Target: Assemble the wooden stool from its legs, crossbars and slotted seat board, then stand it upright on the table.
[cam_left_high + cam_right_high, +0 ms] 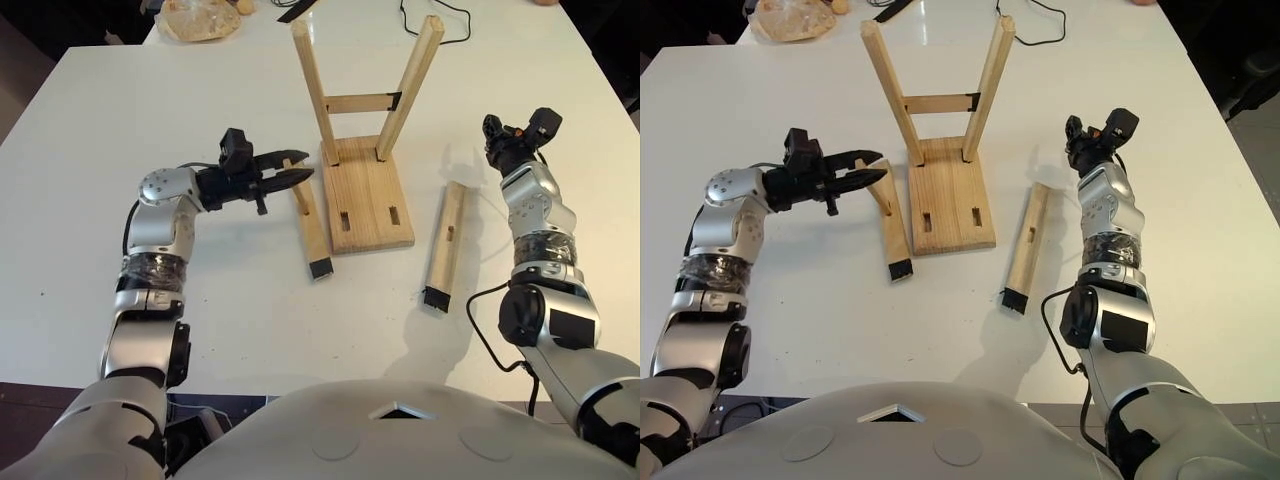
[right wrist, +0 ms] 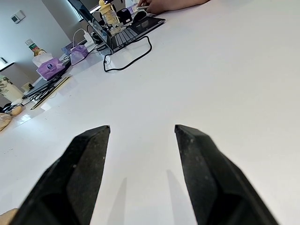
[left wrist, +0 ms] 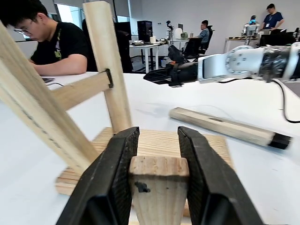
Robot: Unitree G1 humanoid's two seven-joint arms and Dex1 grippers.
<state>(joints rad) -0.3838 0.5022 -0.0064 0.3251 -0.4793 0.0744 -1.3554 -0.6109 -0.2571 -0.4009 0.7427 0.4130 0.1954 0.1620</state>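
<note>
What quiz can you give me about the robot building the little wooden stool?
1. Count: how many upright legs stand in the seat board?
2. Pick one: what does the left claw grip? A, nothing. B, the end of the crossbar fitted into the loose leg lying beside the seat board. C, the seat board.
3. True or false: the right claw is open and empty above the table.

Key: 1, two. 2, B. 3, true.
</note>
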